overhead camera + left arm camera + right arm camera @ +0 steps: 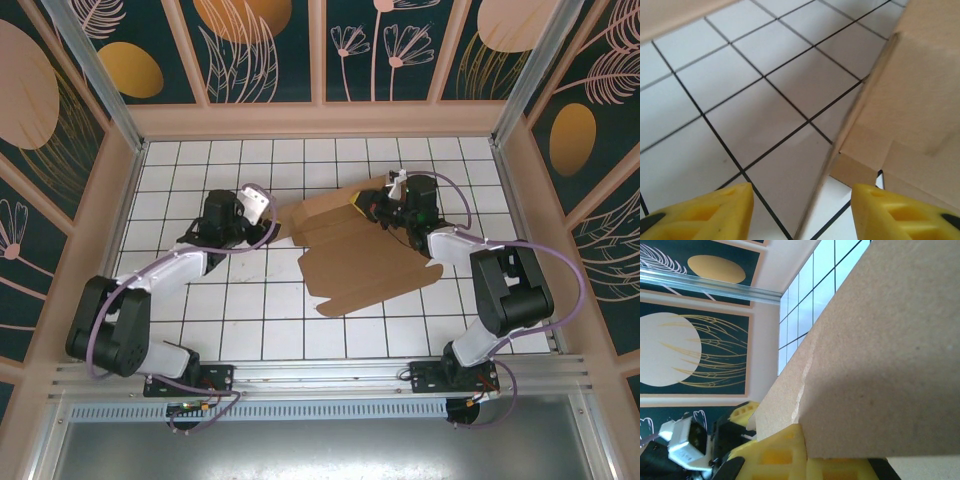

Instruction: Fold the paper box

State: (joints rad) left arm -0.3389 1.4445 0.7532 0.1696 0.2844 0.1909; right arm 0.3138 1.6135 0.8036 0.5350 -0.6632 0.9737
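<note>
The left arm [150, 285] reached in over the white gridded table [200, 320], wrist turned toward the middle. The left gripper [272, 222] sat low over the tiles, its yellow fingers [715, 210] about half open. From its own camera, the gap in the left gripper [801, 195] faced a cardboard edge just ahead and to the right, near it but not touching.

The box [360, 265] lay right of center, a brown cut-out sheet with flaps. Its near panel was flat on the tiles and its far part was lifted off the table. Close up from the left wrist, the box [920, 90] rose at a slant above the tiles and cast a shadow under it.

The right gripper [358, 205] was at the far right flap, pinching the cardboard. In its wrist view the box [880, 365] pressed flat against one yellow finger [785, 450]; the other finger was partly hidden behind the sheet. The right arm [505, 290] bent back toward the near edge.
</note>
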